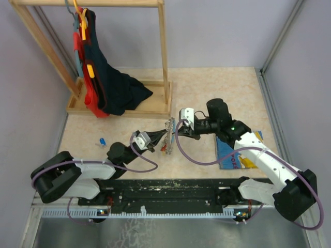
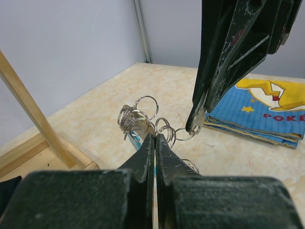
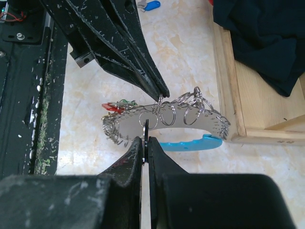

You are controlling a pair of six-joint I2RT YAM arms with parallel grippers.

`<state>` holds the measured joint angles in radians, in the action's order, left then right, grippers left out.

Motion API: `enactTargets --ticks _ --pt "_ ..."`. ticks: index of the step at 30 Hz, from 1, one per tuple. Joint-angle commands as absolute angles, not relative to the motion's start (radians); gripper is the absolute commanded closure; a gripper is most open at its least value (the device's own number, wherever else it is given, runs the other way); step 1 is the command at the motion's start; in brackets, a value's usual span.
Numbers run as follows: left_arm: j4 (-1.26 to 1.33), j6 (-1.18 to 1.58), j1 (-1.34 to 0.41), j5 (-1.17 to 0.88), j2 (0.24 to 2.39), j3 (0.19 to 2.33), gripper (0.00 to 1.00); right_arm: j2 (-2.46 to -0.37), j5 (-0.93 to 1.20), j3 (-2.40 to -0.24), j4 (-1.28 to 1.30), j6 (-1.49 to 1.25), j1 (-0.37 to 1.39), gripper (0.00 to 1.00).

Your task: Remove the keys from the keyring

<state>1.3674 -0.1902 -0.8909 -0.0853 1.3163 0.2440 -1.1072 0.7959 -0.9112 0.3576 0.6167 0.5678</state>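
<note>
You see left gripper (image 2: 155, 143) clamped shut on keyring (image 3: 167, 119), right gripper (image 3: 146, 139) clamped on 1 small ring of it; bunch strung between both tips. Most keys (image 3: 116, 106) hidden: red, green heads peek behind strip. 1 blue key (image 1: 102, 141) lies loose on table (image 1: 207, 93), well apart. In wooden rack base (image 1: 150, 111): dark garment (image 1: 116, 88).

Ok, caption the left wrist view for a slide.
Left gripper and right gripper pinch the keyring between them, blue cloth behind.

Glossy metal keyring (image 3: 167, 117) — table (image 1: 207, 88) seemingly smooth stone; bare wooden rack (image 1: 164, 51).
</note>
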Motion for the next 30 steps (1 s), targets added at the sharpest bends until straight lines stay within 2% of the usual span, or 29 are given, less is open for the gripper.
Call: enactTargets --ticks 1,21,30 --pt "1.397 -0.239 -0.887 -0.007 1.287 0.255 1.0 -1.082 0.828 -0.966 0.378 0.603 0.55 1.0" --pt "1.28 -0.272 -0.888 -0.13 1.332 0.305 1.0 -1.081 0.753 -0.98 0.331 0.529 0.546 1.0" --pt "1.419 -0.219 -0.891 -0.041 1.351 0.274 1.0 -1.098 0.761 -0.976 0.281 0.448 0.546 1.0"
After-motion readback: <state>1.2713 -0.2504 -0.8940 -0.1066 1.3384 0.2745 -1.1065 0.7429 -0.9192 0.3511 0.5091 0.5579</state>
